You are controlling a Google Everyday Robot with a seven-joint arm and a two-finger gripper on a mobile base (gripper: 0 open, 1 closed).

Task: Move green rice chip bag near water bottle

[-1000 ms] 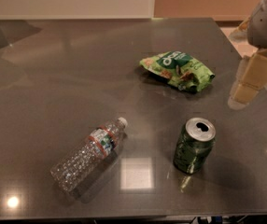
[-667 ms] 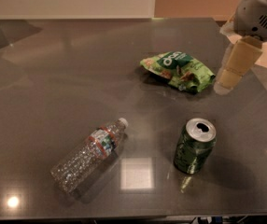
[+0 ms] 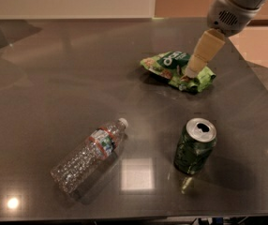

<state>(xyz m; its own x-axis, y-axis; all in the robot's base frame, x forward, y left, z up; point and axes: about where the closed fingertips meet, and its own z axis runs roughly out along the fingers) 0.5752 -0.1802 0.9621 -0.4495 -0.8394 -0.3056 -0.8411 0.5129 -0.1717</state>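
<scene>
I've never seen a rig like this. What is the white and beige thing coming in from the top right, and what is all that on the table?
That is a robot's arm. The beige part at its end is the tool, the part it grasps with. There is only one view, from one camera looking down across a dark table. The tool's tip is above the right part of a crumpled green chip bag, right of centre. It has not gripped the bag. Nearer the camera, a clear bottle lies on its side at the left, and a green can stands upright at the right.
</scene>
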